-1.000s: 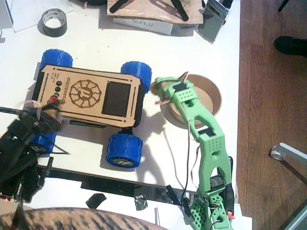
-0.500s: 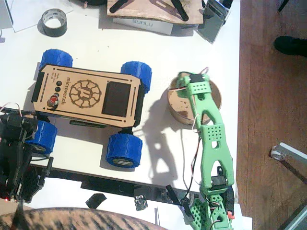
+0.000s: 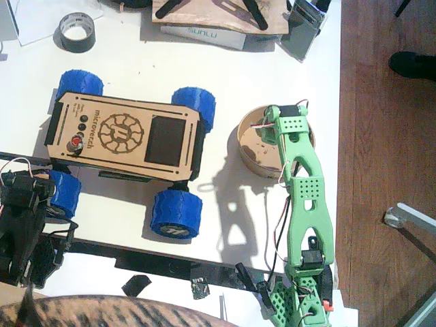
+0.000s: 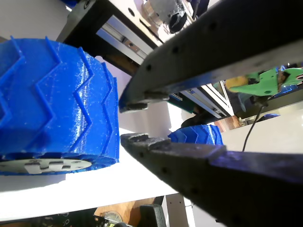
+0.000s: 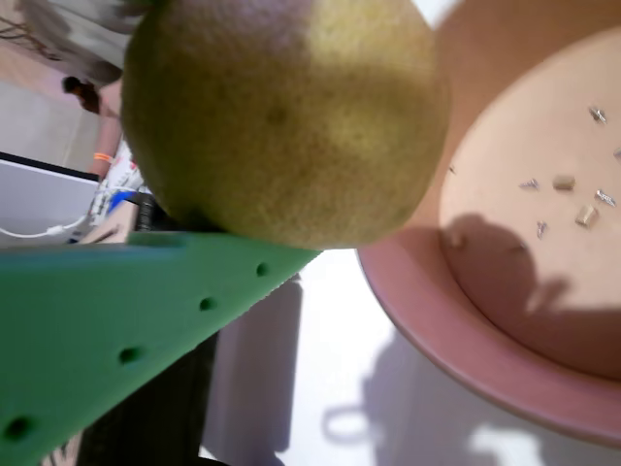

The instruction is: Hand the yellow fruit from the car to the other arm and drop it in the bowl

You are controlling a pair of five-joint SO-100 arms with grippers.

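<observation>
The other arm [image 3: 303,204], the green one on the right, reaches from the near table edge up over the bowl [image 3: 246,153]. Its right gripper [image 3: 269,129] hangs above the bowl's interior. In a wrist view the yellow fruit [image 5: 286,116] sits pressed against a green finger [image 5: 107,330]; the opposing finger is out of frame, but the fruit is held off the table, so the jaws are closed on it. The pinkish bowl rim [image 5: 456,349] lies just beside and below the fruit, with small specks of debris [image 5: 568,194] on the bowl floor.

The car [image 3: 122,136] stands left of the bowl, apart from it, its deck bare of fruit. Its blue front wheel [image 3: 176,213] and another blue wheel [image 3: 196,105] are the nearest parts to the bowl.

The black left arm [image 3: 24,225] is drawn back at the lower left corner, beside a rear wheel [image 3: 60,194]. In a wrist view the left gripper [image 4: 128,120] shows its dark jaws slightly parted with nothing between them, a blue wheel [image 4: 57,99] close beside.

Surroundings: a grey tape roll [image 3: 76,31] at the far left, a white box [image 3: 204,33] at the far edge, a dark shoe [image 3: 412,65] on the wooden floor to the right.
</observation>
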